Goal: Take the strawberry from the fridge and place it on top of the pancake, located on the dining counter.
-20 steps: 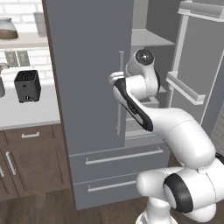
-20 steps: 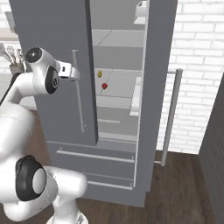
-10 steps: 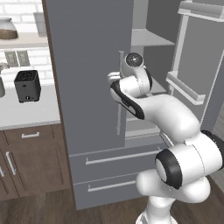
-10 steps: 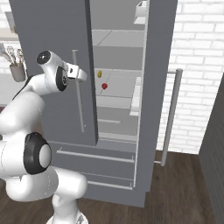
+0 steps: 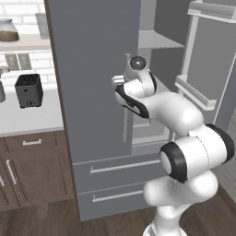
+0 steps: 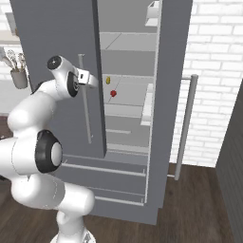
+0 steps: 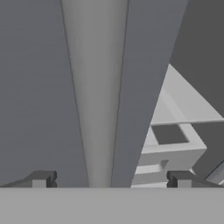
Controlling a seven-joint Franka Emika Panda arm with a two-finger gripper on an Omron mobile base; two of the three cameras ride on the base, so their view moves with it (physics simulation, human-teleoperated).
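The grey fridge (image 5: 92, 69) has its left door shut and its right door swung open. On a pale shelf inside lies the tiny red strawberry (image 6: 113, 93), with a small yellow oblong item (image 6: 107, 79) just above and behind it. My gripper (image 6: 93, 81) is up against the shut left door at its vertical bar handle (image 6: 85, 109), left of the strawberry. In the hand view the handle (image 7: 98, 87) runs between my spread fingertips (image 7: 41, 178), so the gripper (image 7: 109, 179) is open with the bar between them. The pancake and the dining counter are out of view.
The open right door (image 5: 207, 60) with its shelves stands to the right, its bar handle (image 6: 185, 128) facing a white brick wall. Left of the fridge are the white wall counter (image 5: 27, 117), a black toaster (image 5: 28, 90), brown cabinets (image 5: 32, 170) and a utensil holder (image 6: 19, 76).
My arm has folded up and drawn in toward the fridge, and the hand has shifted slightly closer to the left door's handle. The strawberry and doors have not moved.
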